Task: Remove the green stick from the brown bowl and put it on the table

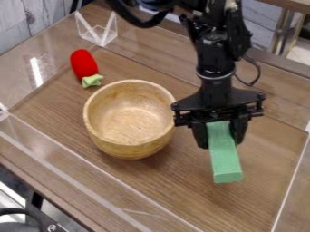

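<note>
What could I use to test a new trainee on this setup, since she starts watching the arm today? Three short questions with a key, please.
1. True or false: the green stick is inside the brown bowl.
2. Fill in: the red strawberry toy has a ____ stem.
3. Which thing does the tool hold: (a) the strawberry toy, (b) the green stick, (c) the clear plastic stand?

Key: 1 false; 2 green; 3 b.
</note>
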Tool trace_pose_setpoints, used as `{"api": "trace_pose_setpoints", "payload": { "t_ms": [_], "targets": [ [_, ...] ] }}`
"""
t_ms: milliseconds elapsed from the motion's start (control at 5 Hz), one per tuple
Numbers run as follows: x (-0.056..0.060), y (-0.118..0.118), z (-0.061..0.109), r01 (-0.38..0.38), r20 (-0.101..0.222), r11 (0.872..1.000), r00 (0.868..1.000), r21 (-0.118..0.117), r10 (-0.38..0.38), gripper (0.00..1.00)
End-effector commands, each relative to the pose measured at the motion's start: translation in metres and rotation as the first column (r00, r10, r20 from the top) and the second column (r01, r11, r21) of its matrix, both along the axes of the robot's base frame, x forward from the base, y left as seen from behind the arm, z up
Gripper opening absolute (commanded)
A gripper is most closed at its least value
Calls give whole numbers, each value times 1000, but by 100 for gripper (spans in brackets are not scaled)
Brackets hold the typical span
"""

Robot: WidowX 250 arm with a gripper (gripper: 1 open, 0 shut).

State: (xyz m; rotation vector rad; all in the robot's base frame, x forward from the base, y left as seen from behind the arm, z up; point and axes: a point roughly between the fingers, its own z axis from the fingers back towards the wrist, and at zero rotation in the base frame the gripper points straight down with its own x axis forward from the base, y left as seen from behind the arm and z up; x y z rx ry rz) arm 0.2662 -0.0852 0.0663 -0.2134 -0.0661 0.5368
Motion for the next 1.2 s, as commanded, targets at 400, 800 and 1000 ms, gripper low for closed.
{"api": "trace_pose_setpoints", "payload": {
  "t_ms": [400, 800, 1000],
  "targets": [
    [5, -7, 21, 118, 98, 993, 988, 11, -118, 0],
    [5, -8, 21, 188, 110, 982, 976, 27, -190, 0],
    [5, -9, 21, 213, 112, 976, 970, 34, -216, 0]
  ]
}}
